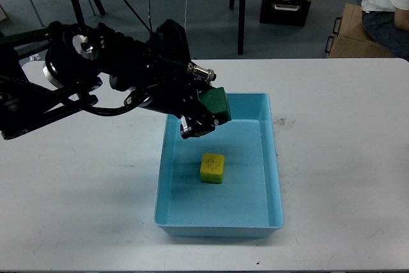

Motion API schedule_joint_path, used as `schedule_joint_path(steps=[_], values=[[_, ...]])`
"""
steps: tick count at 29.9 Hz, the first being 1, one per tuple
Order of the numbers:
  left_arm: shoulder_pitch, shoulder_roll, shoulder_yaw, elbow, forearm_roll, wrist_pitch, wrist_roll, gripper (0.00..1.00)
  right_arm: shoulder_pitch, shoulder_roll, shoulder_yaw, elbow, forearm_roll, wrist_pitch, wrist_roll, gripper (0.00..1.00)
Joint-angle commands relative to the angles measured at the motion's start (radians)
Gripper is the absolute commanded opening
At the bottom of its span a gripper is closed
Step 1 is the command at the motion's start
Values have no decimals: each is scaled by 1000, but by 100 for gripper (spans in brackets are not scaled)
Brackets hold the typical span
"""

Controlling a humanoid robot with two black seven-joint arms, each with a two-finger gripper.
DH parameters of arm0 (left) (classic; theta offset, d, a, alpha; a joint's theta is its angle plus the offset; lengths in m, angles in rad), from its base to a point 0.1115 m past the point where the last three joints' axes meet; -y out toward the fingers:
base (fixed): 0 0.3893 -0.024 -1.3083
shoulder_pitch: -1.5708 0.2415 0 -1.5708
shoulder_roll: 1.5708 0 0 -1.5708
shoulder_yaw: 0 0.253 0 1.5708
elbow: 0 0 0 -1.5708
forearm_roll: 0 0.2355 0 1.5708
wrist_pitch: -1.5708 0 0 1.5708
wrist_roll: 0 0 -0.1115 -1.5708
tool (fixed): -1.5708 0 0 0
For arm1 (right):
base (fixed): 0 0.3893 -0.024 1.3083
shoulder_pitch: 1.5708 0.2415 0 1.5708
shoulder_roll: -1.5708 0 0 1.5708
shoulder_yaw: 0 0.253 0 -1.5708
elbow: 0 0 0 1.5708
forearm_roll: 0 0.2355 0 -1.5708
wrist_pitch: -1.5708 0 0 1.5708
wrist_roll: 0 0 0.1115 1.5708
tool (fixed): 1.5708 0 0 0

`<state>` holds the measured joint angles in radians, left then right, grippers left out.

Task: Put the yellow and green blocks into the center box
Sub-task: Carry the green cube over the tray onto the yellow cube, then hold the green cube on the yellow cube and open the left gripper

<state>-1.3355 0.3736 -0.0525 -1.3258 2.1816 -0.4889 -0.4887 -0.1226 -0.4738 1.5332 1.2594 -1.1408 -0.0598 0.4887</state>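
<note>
The light-blue tray (271, 177) sits in the middle of the white table. The yellow block (212, 167) lies on the tray floor, near its middle. My left arm comes in from the left and its gripper (209, 114) is over the tray, shut on the dark green block (215, 105). The green block is held above the tray floor, well above the height of the wall. The right gripper is out of view.
The white table (345, 132) runs wide to the right and left of the tray. Beyond its far edge stand tripod legs (241, 11), a black case (285, 11), a cardboard box (354, 33) and a seated person (388, 4).
</note>
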Motion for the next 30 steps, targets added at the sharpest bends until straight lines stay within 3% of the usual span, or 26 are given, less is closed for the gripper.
schedule_joint_path(steps=[1,8,23,25,30], values=[[15,-80,34,94,0,0,0,21,0,3,1,2,4,0,0,99],[39,-139,78,140,0,0,0,21,1,4,-1,2,6,0,0,99],[67,-139,128,177,0,0,0,26,1,11,-2,2,12,0,0,99],[70,-139,128,177,0,0,0,29,1,11,-2,2,12,0,0,99],[70,-137,122,172,0,0,0,57,1,11,1,2,12,0,0,99]])
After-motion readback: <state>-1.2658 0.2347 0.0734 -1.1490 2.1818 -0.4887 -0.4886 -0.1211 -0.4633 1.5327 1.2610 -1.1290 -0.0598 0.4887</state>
